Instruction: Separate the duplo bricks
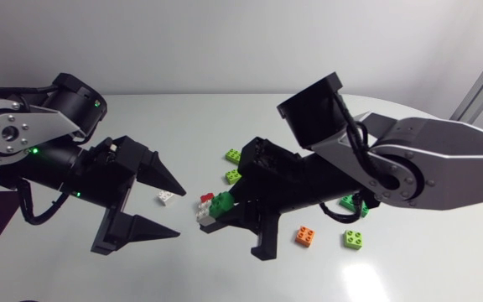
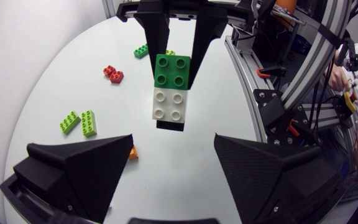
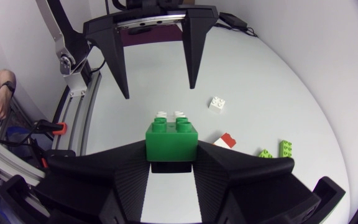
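Right tool [image 1: 215, 215] pinches a green square plastic duplo brick [image 1: 221, 204] from two sides, held above the white table [image 1: 225, 277]. A white square duplo brick [image 1: 204, 215] is joined to the green one's far end and points toward my left tool [image 1: 180, 210]. That one is spread wide, facing the pair and just apart from it. On the table lie a small white brick [image 1: 167, 197] near the left tool, two lime bricks [image 1: 234, 155] beyond the right tool, and an orange brick [image 1: 305, 236] beside my right arm.
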Action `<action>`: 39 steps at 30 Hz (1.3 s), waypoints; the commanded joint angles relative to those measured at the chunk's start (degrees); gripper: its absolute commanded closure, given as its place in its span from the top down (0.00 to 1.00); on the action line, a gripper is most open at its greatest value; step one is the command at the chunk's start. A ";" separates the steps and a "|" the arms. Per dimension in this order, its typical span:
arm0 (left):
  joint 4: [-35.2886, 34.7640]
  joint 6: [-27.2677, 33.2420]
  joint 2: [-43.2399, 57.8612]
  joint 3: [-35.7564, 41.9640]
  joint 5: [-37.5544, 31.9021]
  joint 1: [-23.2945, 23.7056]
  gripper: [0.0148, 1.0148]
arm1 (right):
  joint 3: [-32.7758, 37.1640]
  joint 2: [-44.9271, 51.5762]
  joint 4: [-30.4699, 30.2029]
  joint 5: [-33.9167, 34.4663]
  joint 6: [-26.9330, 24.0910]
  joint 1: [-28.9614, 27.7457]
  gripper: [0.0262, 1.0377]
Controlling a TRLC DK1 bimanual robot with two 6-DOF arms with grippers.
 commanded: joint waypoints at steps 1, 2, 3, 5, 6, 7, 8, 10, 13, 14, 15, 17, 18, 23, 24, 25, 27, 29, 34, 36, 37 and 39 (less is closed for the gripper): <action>-0.26 2.22 2.23 1.45 0.85 -0.87 0.89 | 1.42 1.35 0.54 0.31 0.13 0.81 0.26; -0.17 2.22 2.58 1.54 0.85 -1.14 0.89 | 1.50 1.35 0.63 0.31 0.31 0.90 0.26; -0.17 2.22 2.75 1.54 0.94 -1.40 0.89 | 1.59 1.35 0.63 0.31 0.40 0.99 0.26; 0.18 2.05 3.28 1.63 0.94 -1.93 0.89 | 1.77 1.26 0.54 0.39 0.48 1.07 0.26; 0.27 2.05 3.54 1.72 1.02 -2.37 0.89 | 1.85 1.26 0.54 0.48 0.57 1.16 0.26; 0.27 2.05 3.81 1.81 1.20 -2.63 0.89 | 1.85 1.26 0.54 0.48 0.57 1.16 0.26; 0.36 2.05 3.98 1.89 1.29 -2.81 0.89 | 1.94 1.26 0.63 0.48 0.66 1.25 0.26; 0.36 1.96 4.51 2.33 1.55 -3.33 0.89 | 2.03 1.35 0.54 0.57 0.75 1.51 0.26; 0.36 1.61 5.04 3.21 2.43 -3.51 0.89 | 1.94 1.44 0.63 0.57 0.92 2.04 0.26; 0.36 1.43 5.39 3.56 2.61 -3.60 0.88 | 1.85 1.44 0.63 0.57 1.10 2.22 0.26; 0.36 1.26 5.48 3.74 2.87 -3.60 0.88 | 1.77 1.44 0.72 0.57 1.19 2.39 0.26; 0.36 1.26 6.01 3.92 3.31 -3.69 0.88 | 1.77 1.44 0.72 0.57 1.36 2.83 0.26; 0.36 1.26 6.18 3.92 3.48 -3.86 0.88 | 1.77 1.44 0.72 0.57 1.36 2.92 0.26; 0.36 1.08 7.24 4.18 4.63 -3.95 0.82 | 2.03 1.26 0.81 0.57 1.63 3.09 0.26; 0.36 1.17 7.41 4.18 4.72 -3.95 0.82 | 2.03 1.09 0.81 0.57 1.63 3.09 0.26; 0.36 1.17 7.59 4.18 4.80 -3.95 0.80 | 2.03 1.00 0.81 0.57 1.63 3.09 0.26; 0.36 1.17 7.85 4.18 5.15 -4.13 0.79 | 1.85 0.83 0.81 0.57 1.63 3.09 0.26; 0.36 0.99 8.20 4.53 5.59 -4.13 0.78 | 1.59 0.65 0.72 0.57 1.63 3.18 0.26; 0.36 0.73 8.91 4.79 6.91 -4.21 0.70 | 0.89 -0.14 0.81 0.57 1.63 3.18 0.26; 0.27 0.73 8.99 4.71 7.00 -4.48 0.66 | 0.71 -0.49 0.81 0.57 1.63 3.18 0.26; 0.27 0.64 9.08 4.79 7.18 -4.57 0.63 | 0.62 -0.67 0.72 0.57 1.63 3.18 0.26; 0.27 0.55 9.08 4.79 7.35 -4.74 0.58 | 0.45 -1.02 0.72 0.57 1.71 3.18 0.26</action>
